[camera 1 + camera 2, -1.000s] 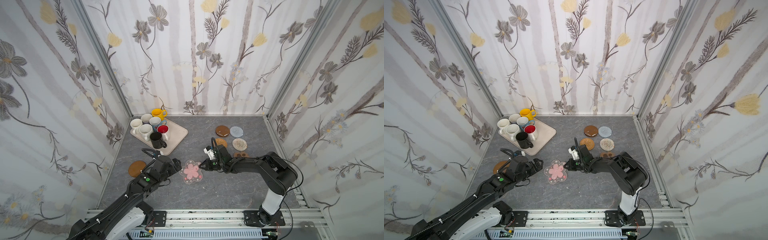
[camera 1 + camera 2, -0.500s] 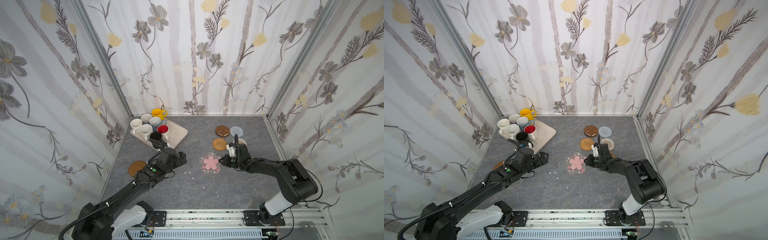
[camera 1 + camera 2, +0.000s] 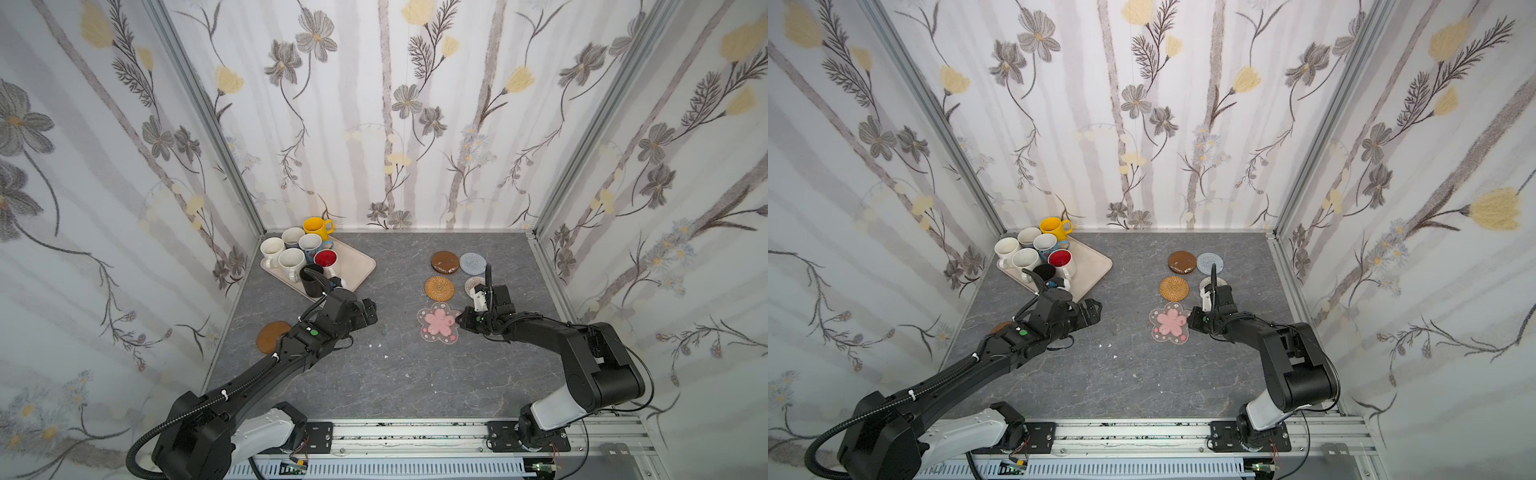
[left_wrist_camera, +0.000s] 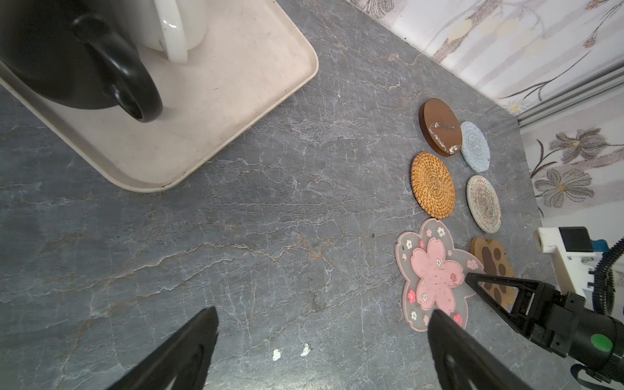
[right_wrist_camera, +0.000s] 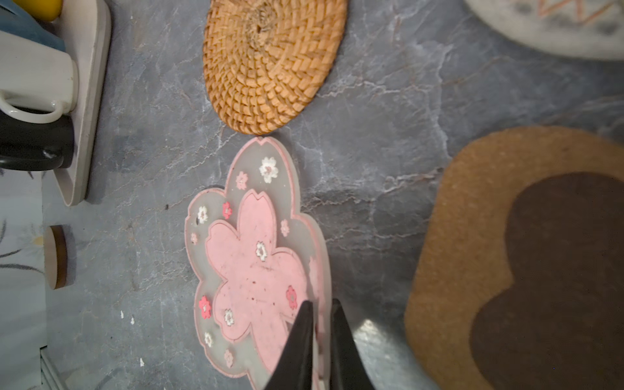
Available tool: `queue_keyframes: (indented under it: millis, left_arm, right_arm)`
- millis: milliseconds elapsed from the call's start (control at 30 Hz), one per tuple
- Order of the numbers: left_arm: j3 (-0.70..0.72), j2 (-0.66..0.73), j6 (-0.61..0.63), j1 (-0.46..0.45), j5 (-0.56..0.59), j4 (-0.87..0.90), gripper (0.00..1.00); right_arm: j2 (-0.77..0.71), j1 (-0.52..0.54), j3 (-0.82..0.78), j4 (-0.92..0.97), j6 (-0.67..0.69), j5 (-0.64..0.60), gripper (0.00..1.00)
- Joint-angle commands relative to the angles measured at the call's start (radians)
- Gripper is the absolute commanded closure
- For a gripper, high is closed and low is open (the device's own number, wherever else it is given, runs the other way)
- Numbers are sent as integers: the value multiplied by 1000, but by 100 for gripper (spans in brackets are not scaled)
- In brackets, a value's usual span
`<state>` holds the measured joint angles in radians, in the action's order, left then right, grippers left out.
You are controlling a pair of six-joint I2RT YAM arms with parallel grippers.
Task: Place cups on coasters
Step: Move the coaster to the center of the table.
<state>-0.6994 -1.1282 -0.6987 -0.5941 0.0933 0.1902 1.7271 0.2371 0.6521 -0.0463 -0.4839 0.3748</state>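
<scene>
Several cups crowd the beige tray (image 3: 358,266) at the back left, among them the yellow (image 3: 318,227), the red-inside (image 3: 326,258) and the black cup (image 3: 312,283). My left gripper (image 3: 372,312) hovers open just in front of the tray, with nothing between its fingers (image 4: 322,314). The clear pink-flower coaster (image 3: 437,324) lies on the grey table, and my right gripper (image 3: 460,321) is shut on its right rim (image 5: 320,304). Behind it lie the golden woven (image 3: 439,288), brown (image 3: 445,262), grey (image 3: 472,263) and beige (image 3: 473,284) coasters. The paw coaster (image 4: 493,266) sits under my right wrist.
A second brown disc (image 3: 272,336) lies near the left wall beside my left forearm. A few white crumbs (image 3: 376,345) dot the table's middle. Papered walls close in the left, back and right sides.
My right gripper dragged the flower coaster from the table's middle to the right, beside the other coasters. My left gripper moved a little back and to the right.
</scene>
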Motion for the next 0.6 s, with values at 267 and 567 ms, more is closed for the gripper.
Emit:
queue_keyframes:
  millis: [267,567]
  left_arm:
    - [11,54,-13,48,-18,-21,0]
    - [16,155,-25,231,-145,35,0]
  right_arm:
    - [-32,2,4,33,53,-28,45]
    - [-271,6,31,134,71,-89,32]
